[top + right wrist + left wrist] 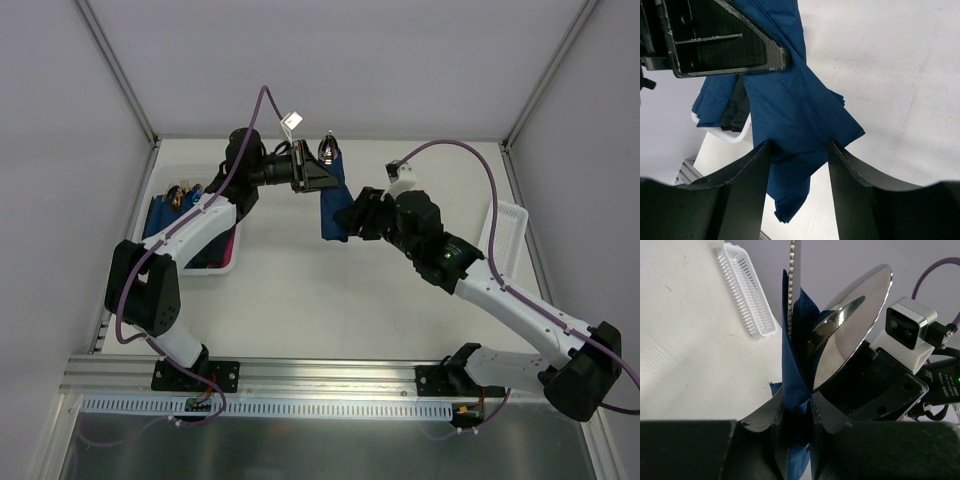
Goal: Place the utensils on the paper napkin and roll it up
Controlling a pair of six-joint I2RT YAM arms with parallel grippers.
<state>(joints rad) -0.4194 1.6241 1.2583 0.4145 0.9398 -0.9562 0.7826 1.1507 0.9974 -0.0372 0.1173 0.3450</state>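
The white table (300, 290) stood between pale grey walls. Over its far half, the left gripper (318, 176) was clenched on the navy blue paper napkin (332, 212), which was wrapped around the slender silver metal utensils (855, 330) and held off the surface. The right gripper (800, 147) had its fingers parted, with the napkin's lower end between them. A white slotted plastic basket (505, 235) lay at the right edge.

Bare tabletop (300, 290) beneath the napkin (331, 215)
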